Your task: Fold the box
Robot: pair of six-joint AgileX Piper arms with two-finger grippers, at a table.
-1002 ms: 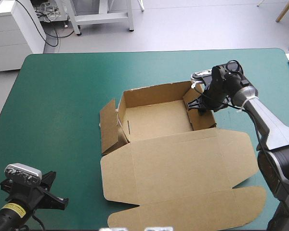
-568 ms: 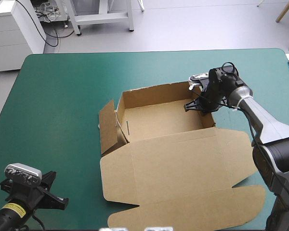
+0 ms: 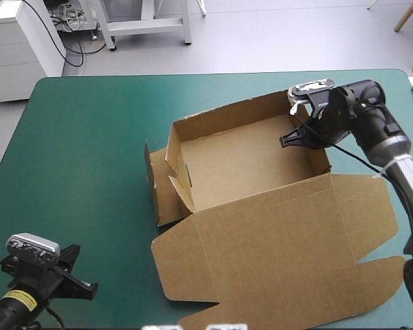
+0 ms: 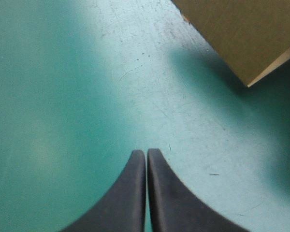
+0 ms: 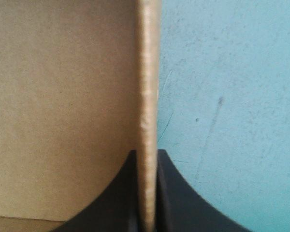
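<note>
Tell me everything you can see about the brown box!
The box is one cut sheet of plain brown board, shaped into an open tray with its walls raised. Its lid spreads out flat toward the table's near edge, with rounded flaps at its sides. A loose flap sticks out beside the left wall. The box is being lifted by its right side off the teal-green cover, right of the middle. The right gripper pinches its right wall, with one black finger on each side.

You're looking at the table (image 3: 89, 137), its far corners rounded. Up close, its teal-green cover (image 4: 63, 96) shows fine scratches and a few dark specks.
</note>
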